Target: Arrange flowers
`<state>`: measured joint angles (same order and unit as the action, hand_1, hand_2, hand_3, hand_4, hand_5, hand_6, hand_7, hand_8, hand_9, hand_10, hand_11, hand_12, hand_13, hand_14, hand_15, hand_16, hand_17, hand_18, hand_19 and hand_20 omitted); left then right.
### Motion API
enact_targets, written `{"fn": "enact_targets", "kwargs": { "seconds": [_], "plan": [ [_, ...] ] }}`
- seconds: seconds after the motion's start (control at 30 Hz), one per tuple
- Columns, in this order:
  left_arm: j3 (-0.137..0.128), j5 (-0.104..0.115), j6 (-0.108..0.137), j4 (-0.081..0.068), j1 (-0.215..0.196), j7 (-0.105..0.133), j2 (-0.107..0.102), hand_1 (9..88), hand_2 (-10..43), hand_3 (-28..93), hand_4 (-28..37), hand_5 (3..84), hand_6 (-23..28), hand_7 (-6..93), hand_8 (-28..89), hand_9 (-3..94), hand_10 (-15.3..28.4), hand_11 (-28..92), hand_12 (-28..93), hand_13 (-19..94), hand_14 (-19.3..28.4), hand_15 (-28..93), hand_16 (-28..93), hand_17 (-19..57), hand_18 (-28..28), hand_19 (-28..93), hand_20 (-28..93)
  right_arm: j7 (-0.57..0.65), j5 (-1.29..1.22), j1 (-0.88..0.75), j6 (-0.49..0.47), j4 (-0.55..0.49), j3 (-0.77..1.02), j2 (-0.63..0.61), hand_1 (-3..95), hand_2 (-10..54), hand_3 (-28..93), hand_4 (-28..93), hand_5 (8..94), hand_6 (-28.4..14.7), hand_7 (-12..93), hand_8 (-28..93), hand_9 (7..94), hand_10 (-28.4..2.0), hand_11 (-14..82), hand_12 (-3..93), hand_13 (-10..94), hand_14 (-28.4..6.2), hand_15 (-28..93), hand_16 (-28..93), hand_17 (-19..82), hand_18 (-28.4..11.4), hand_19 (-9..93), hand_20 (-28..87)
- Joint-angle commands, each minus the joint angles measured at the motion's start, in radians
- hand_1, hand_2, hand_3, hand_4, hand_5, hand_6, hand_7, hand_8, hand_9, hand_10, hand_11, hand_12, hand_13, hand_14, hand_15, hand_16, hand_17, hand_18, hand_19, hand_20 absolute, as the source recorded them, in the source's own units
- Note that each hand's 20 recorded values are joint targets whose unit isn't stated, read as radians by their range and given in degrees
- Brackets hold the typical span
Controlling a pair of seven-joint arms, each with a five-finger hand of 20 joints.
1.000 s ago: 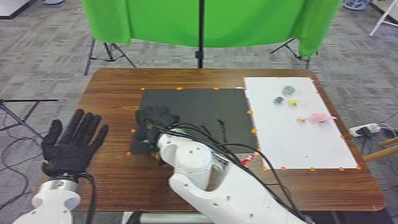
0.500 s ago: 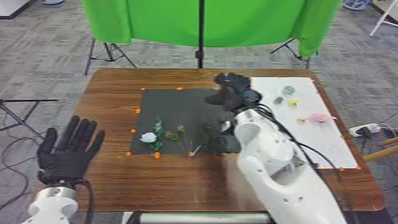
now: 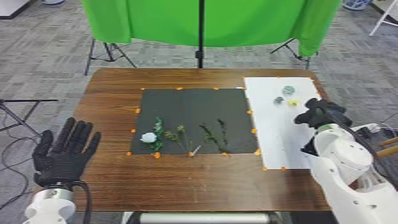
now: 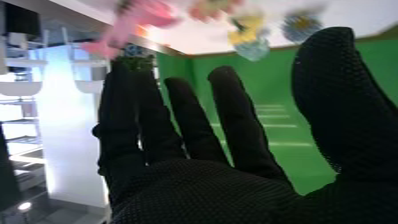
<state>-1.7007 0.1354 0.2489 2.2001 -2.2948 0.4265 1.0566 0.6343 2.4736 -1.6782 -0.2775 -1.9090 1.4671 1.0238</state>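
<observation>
- Black-gloved fingers of the right hand [image 3: 322, 115] are held straight and released over the white sheet's [image 3: 282, 145] right edge.
- Just beyond their tips in the wrist view, a pink flower [image 4: 153, 14] is seen; whether it is touched cannot be told.
- Next to it a peach flower [image 4: 213, 7] is seen, then, farther off, yellow [image 3: 294, 102], grey-blue [image 3: 278, 100] and teal flowers [image 3: 288, 90].
- On the black mat [image 3: 182, 107], a white flower [image 3: 148, 137] and green stems [image 3: 211, 137] are laid.
- At the table's [image 3: 191, 187] left edge, the left hand [image 3: 60, 162] is held open.

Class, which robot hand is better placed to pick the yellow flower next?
Right, I'd judge: the right hand is near the yellow flower; the left hand is far off, left of the black mat.
</observation>
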Motion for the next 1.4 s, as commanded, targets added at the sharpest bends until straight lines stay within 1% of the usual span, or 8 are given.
{"fn": "enact_targets", "kwargs": {
  "seconds": [0.03,0.2,0.5,0.57,0.73,1.13,1.23,1.4],
  "plan": [
    [0.004,0.002,0.022,-0.004,-0.003,-0.006,0.004,26.9,14.2,74,-28.3,46.5,8.2,12.4,-10,40.7,13.8,21,11,34,12.3,29,-4,-4.4,13.2,36,15,-0.021,0.066,-0.011,0.04,0.036,-0.015,-0.018,41.0,-9.5,82,-28,47.3,-5.8,10,-10,41.3,-18.2,10.5,14.7,33,-17.9,34,19,16,-22.9,75,35],
    [0.013,0.005,0.02,-0.006,0.001,-0.007,0.003,27.8,13.9,74,-28.3,46.7,8.2,12.7,-10,40.9,13.7,21,11,34,12.3,29,-4,-4.4,13.2,36,15,-0.015,0.076,0.011,0.036,0.095,-0.045,-0.011,46.7,-9.5,81,-28,51.8,-3.4,12,-11,50.2,-14.0,14.1,14.5,41,-15.1,42,18,21,-22.3,79,37],
    [0.017,0.021,0.029,-0.006,-0.001,-0.002,0.009,27.0,14.7,74,-28.3,46.9,8.3,12.7,-10,40.9,13.9,21,11,34,12.4,29,-4,-4.4,13.1,36,16,-0.012,0.119,0.037,0.152,0.173,-0.112,0.0,50.7,-9.5,75,-28,64.5,0.2,15,-13,63.9,-14.2,16.9,15.9,49,-13.6,52,19,24,-21.5,81,39],
    [0.019,0.023,0.029,-0.008,-0.001,-0.005,0.01,26.9,14.8,74,-28.3,47.0,8.3,12.7,-10,41.0,13.8,21,11,34,12.4,29,-4,-4.4,13.1,36,16,-0.006,0.124,0.051,0.188,0.194,-0.127,0.002,52.0,-9.5,71,-28,67.2,-0.4,16,-7,66.0,-14.7,18.3,16.5,50,-13.6,53,18,25,-21.3,81,39],
    [0.022,0.022,0.028,-0.007,-0.003,-0.008,0.015,26.8,15.2,74,-28.3,47.1,8.3,12.9,-10,41.1,13.8,21,11,34,12.5,29,-4,-4.3,13.1,36,16,-0.011,0.142,0.058,0.235,0.205,-0.14,-0.002,58.2,-3.0,62,-28,76.6,-0.8,20,-1,72.7,-13.4,16.9,22.0,54,-12.4,51,23,26,-20.4,81,39],
    [0.005,0.017,0.019,0.004,-0.021,-0.006,0.013,26.6,15.4,74,-28.3,47.2,8.3,12.9,-10,41.2,13.9,21,11,34,12.4,30,-4,-4.4,13.1,36,16,-0.06,0.094,0.153,0.389,-0.023,-0.228,-0.017,57.4,-2.9,66,-28,78.4,-1.7,21,1,72.5,-14.3,15.9,22.4,54,-12.8,48,27,26,-21.0,81,40],
    [0.0,0.018,0.021,0.007,-0.03,-0.002,0.01,26.6,15.5,74,-28.3,47.2,8.4,12.9,-10,41.2,13.8,21,11,34,12.4,29,-4,-4.4,13.1,36,15,-0.132,0.069,0.251,0.399,-0.002,-0.312,0.035,56.7,-3.2,68,-28,78.5,-1.7,20,1,72.5,-14.4,16.4,21.9,54,-13.0,48,27,26,-21.1,81,40],
    [0.008,0.02,0.025,0.008,-0.026,0.008,0.003,26.5,15.5,74,-28.3,47.2,8.4,12.8,-10,41.2,13.8,21,11,34,12.4,30,-4,-4.4,13.1,36,15,-0.234,0.045,0.459,0.363,0.162,-0.478,0.201,57.0,-3.2,67,-28,78.5,-1.8,20,1,72.3,-14.3,16.4,21.9,53,-12.6,48,27,25,-20.8,81,40]
  ]
}}
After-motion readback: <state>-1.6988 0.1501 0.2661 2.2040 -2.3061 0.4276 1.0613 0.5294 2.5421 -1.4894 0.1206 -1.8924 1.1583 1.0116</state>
